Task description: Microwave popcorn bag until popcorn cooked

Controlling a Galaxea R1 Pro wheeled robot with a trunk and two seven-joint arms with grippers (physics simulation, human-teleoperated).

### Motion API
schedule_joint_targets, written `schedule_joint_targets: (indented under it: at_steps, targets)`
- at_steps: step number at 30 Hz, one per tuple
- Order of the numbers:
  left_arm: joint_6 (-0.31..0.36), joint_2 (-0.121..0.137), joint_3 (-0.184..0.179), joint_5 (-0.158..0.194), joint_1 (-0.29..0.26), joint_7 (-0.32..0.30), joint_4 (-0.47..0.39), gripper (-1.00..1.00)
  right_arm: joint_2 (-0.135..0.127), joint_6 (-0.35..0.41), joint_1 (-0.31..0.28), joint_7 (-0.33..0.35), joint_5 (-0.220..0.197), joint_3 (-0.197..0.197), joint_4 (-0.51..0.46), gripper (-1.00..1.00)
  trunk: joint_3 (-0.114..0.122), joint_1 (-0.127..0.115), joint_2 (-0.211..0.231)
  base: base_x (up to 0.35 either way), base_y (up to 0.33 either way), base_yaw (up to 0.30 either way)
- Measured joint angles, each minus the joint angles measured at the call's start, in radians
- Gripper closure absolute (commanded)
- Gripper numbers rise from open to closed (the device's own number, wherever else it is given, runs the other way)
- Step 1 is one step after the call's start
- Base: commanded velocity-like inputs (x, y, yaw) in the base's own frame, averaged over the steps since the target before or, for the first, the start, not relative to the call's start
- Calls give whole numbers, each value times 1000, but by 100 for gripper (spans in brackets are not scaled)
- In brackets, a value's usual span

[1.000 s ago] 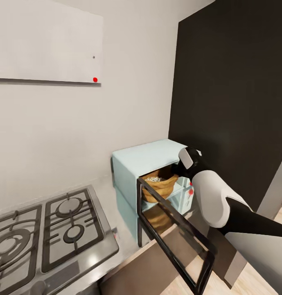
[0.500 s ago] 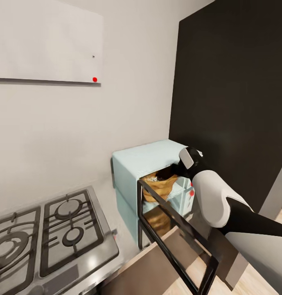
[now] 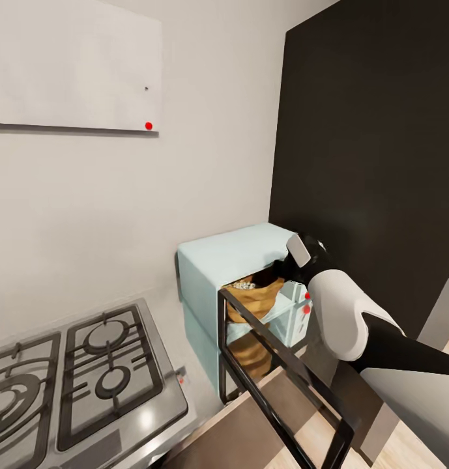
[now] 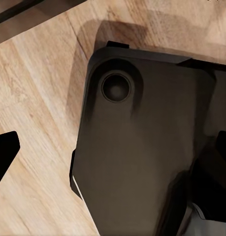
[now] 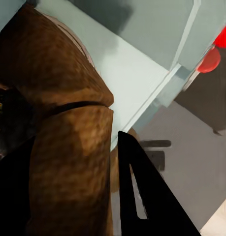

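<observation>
The pale mint-blue microwave (image 3: pixel 227 257) stands on the grey countertop (image 3: pixel 169 306), and its black-framed glass door (image 3: pixel 283 384) is swung wide open toward me. Inside sits the tan-brown popcorn bag (image 3: pixel 253 296) (image 5: pixel 58 113), upright, with whitish popcorn (image 3: pixel 242 284) showing at its rim. My right arm (image 3: pixel 345 319) reaches into the cavity beside the bag. In the right wrist view my right gripper (image 5: pixel 68 142) is open, its dark fingers (image 5: pixel 142 196) straddling the bag's wrinkled side. My left gripper (image 4: pixel 113 152) hangs open over my dark base (image 4: pixel 142 162), low above the wooden floor.
A steel gas stove (image 3: pixel 74 365) with black grates lies left of the microwave. A white wall cabinet (image 3: pixel 68 65) hangs above, and a tall black panel (image 3: pixel 374 150) rises at the right. Red lights (image 3: pixel 307 296) glow on the microwave's control side. Wooden floor (image 4: pixel 34 98) lies below.
The whole picture has shifted a little, so the head camera moved. My right wrist edged slightly right. The bag stays inside the microwave and the door stays open.
</observation>
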Motion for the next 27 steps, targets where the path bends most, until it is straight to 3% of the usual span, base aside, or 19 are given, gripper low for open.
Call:
schedule_joint_targets:
  at_steps: [4, 19, 20, 24, 27]
  targets:
    - [0, 1, 0, 1, 0, -1, 0, -100, 20, -4, -1, -16, 51, 3, 17, 100, 0, 0, 0, 0, 0, 0]
    - [-2, 2, 0, 1, 0, -1, 0, -100, 14, -13, 1, -26, 17, 7, -54, 100, 0, 0, 0, 0, 0, 0]
    - [-2, 2, 0, 1, 0, -1, 0, -100, 13, -13, 1, -27, 17, 7, -58, -100, 0, 0, 0, 0, 0, 0]
    - [-1, 2, 0, 1, 0, -1, 0, -100, 9, -1, 0, -36, 63, 11, -59, -100, 0, 0, 0, 0, 0, 0]
    - [-1, 2, 1, 1, 0, -1, -1, -100, 9, 3, 0, -55, 63, 10, -59, -100, 0, 0, -1, 0, 0, 0]
